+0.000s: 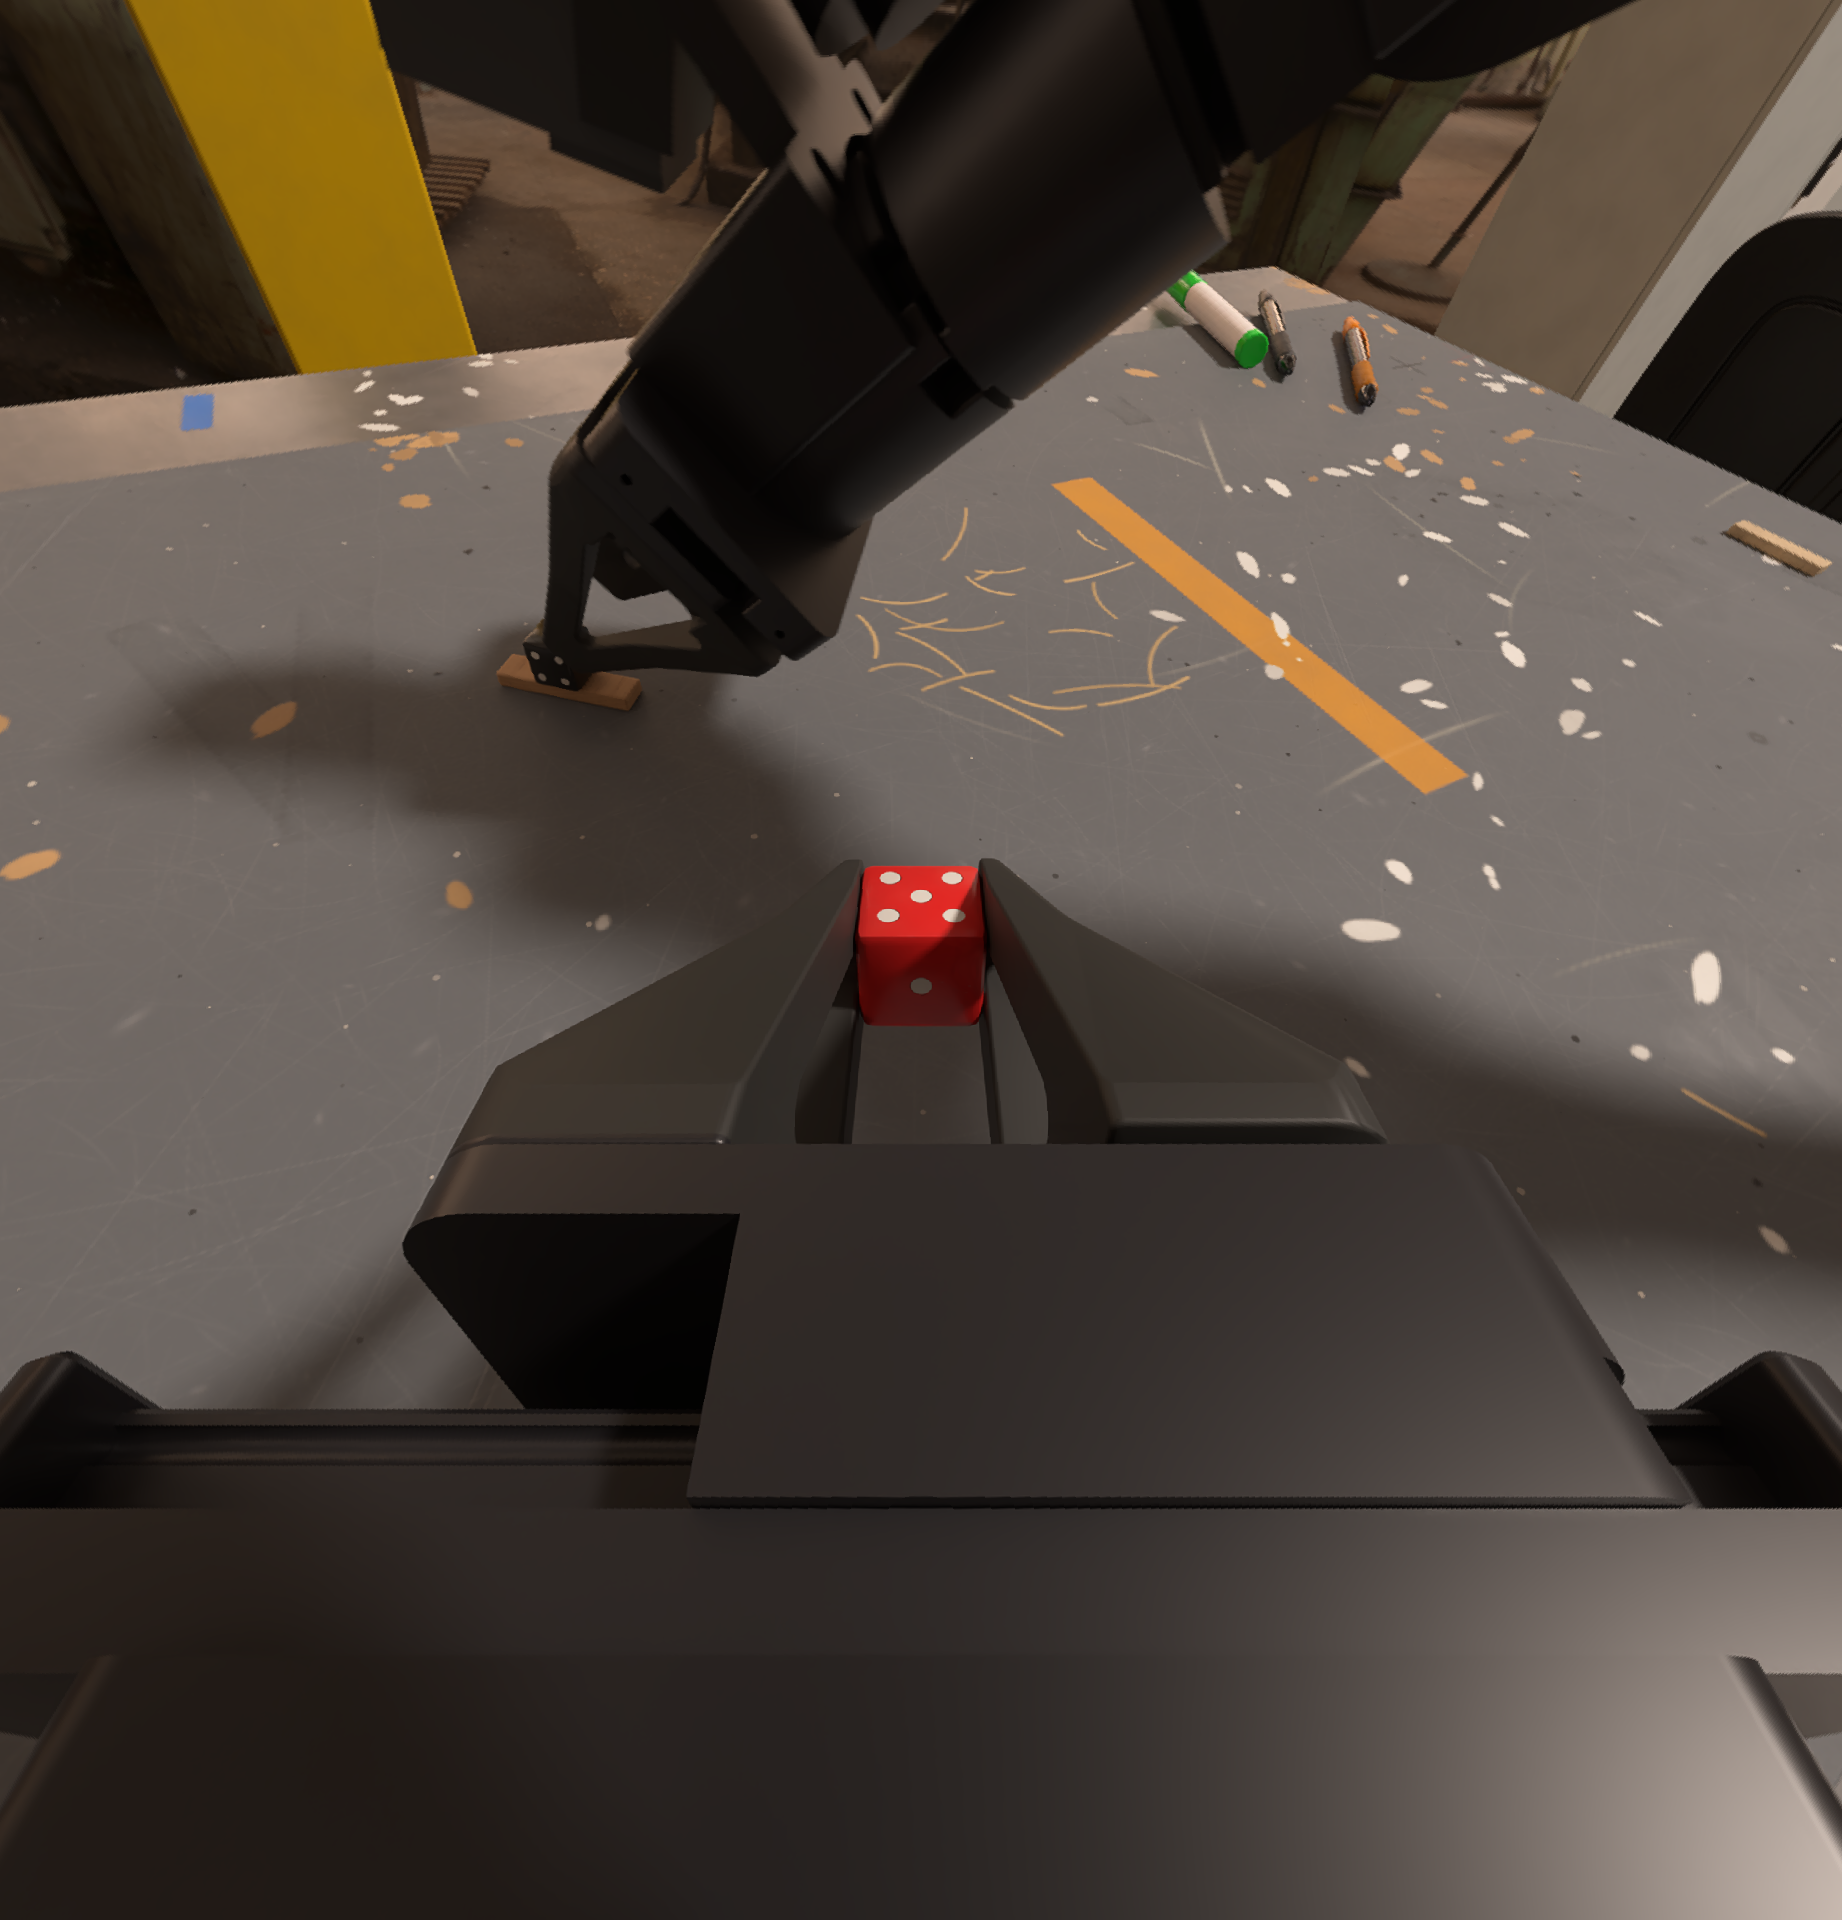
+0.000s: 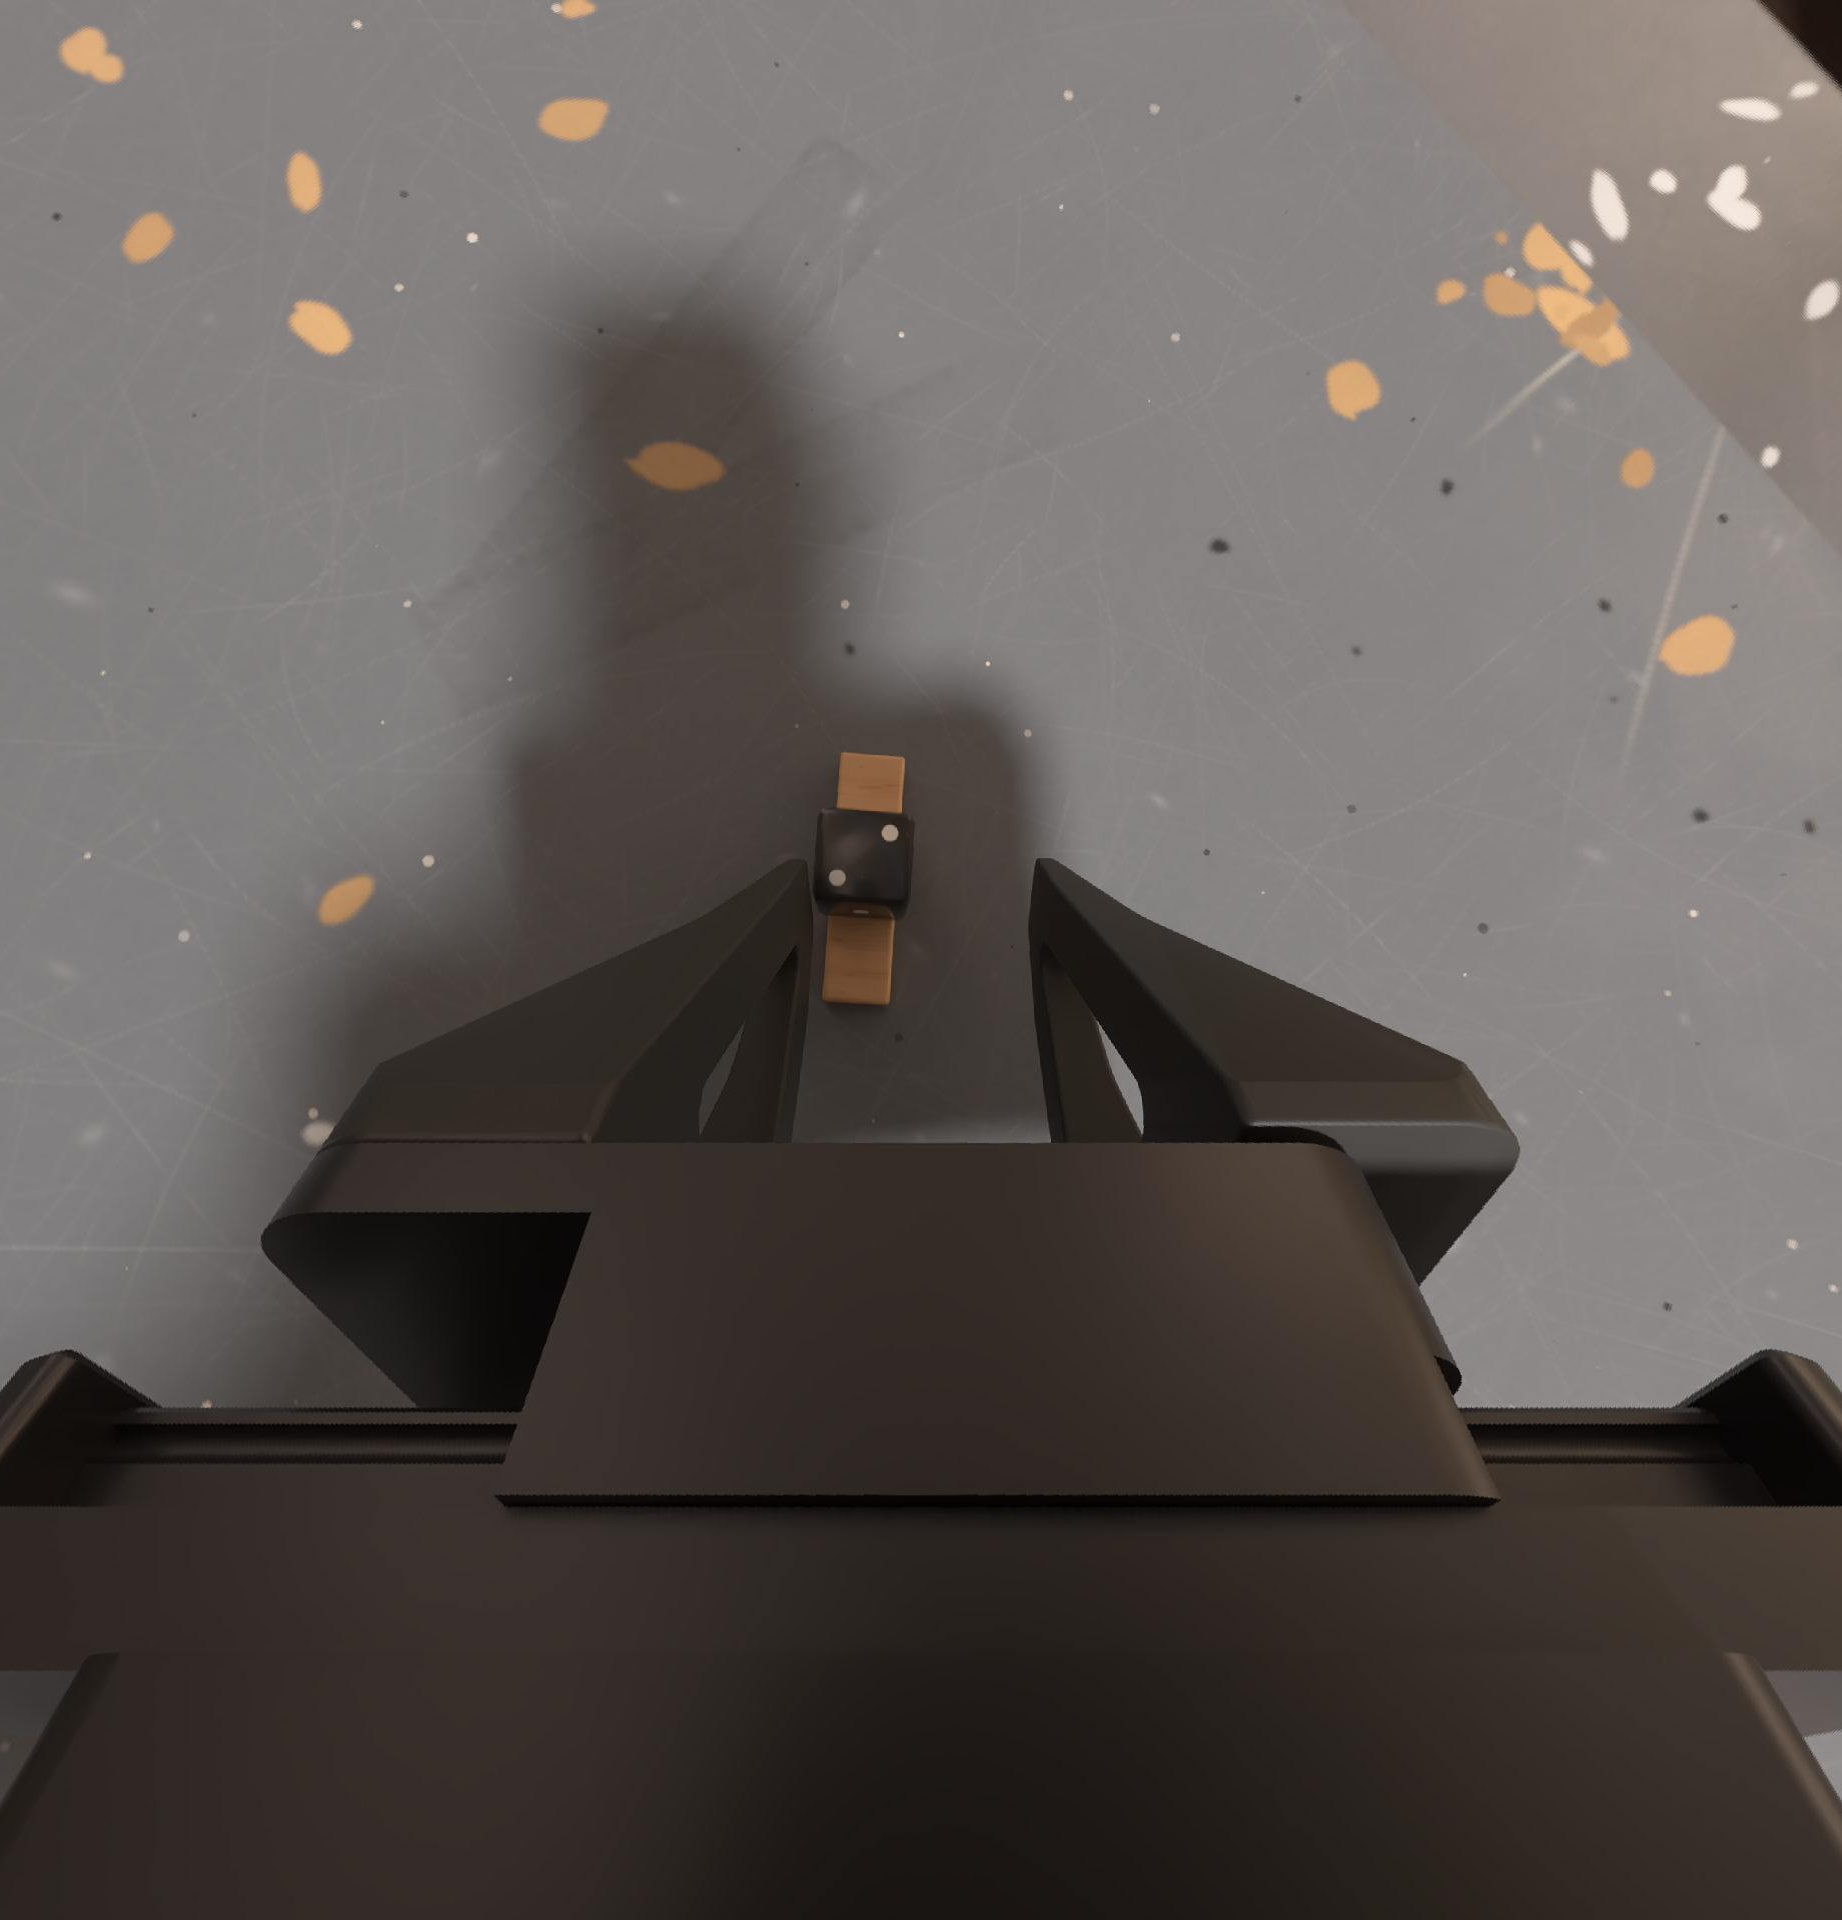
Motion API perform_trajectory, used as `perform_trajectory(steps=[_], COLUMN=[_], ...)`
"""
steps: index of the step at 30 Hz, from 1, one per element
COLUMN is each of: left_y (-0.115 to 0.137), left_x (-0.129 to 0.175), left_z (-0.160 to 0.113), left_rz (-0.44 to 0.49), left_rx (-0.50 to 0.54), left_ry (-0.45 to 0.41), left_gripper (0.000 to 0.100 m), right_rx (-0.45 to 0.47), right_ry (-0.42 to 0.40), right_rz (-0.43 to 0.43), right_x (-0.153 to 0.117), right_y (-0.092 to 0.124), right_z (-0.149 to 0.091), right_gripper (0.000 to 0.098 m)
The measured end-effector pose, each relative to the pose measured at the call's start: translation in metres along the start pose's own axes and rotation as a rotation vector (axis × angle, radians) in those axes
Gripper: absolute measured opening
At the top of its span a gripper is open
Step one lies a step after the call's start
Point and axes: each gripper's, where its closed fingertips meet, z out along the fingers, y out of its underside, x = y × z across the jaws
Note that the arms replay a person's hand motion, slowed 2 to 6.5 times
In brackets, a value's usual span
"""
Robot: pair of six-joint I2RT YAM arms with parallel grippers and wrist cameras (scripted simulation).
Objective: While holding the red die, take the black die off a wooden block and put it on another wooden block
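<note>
The left gripper (image 1: 921, 883) is gripping the red die (image 1: 919, 940), its fingers (image 1: 1010, 935) pressing on both side faces and holding it clear above the grey worktop (image 1: 273, 1039). The right gripper (image 2: 919, 873) is hanging over the black die (image 2: 863, 857), which is sitting across the middle of a thin wooden block (image 2: 859, 961) lying flat on the worktop. Its fingers (image 2: 782, 925) are spread apart and gripping nothing; in the right wrist view the left finger is almost brushing the die while the other is standing well off, so the die is lying off-centre in the gap.

A second wooden block (image 1: 1777, 548) is lying far off near the worktop's edge, well apart from the first, with a green-capped marker (image 1: 1218, 320) and two pens (image 1: 1317, 358) beyond it.

Judging from these views, it cannot be told whether the die is about to be picked or has just been set down. If a grasp is coming, the lopsided fingers are risking a one-sided shove, with the near finger pushing the die off the narrow block or dragging the light block along with it. The block is offering little ledge, so a small nudge could be tipping the die onto the worktop. Meanwhile the left arm is needing to hold steady, since any slackening would be dropping the red die
</note>
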Motion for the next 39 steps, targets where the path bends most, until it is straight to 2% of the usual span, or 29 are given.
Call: perform_trajectory(steps=[8, 19, 20, 24, 26, 33, 39], left_y=[0.001, 0.004, 0.004, 0.004, 0.004, 0.004, 0.004], left_x=[0.007, 0.012, 0.013, 0.014, 0.014, 0.013, 0.012], left_z=[0.000, 0.000, 0.000, 0.000, 0.000, 0.000, 0.000], left_rz=[0.044, 0.066, 0.066, 0.065, 0.064, 0.058, 0.042], left_rx=[-0.001, -0.016, -0.016, -0.016, -0.016, -0.017, -0.018], left_ry=[0.017, 0.040, 0.044, 0.052, 0.056, 0.062, 0.068], left_gripper=[0.018, 0.018, 0.018, 0.018, 0.018, 0.018, 0.018], right_rx=[-0.018, -0.040, -0.041, -0.047, -0.051, -0.035, 0.065], right_ry=[-0.002, 0.004, 0.005, 0.003, 0.001, 0.015, 0.040], right_rz=[0.061, 0.087, 0.086, 0.086, 0.085, 0.044, -0.034], right_x=[-0.001, -0.005, -0.005, -0.007, -0.008, -0.009, -0.010], right_y=[-0.003, -0.005, -0.005, -0.005, -0.005, -0.006, -0.012], right_z=[0.009, 0.016, 0.016, 0.017, 0.017, 0.014, -0.014], right_gripper=[0.0345, 0.0318, 0.0310, 0.0159, 0.0160, 0.0157, 0.0157])
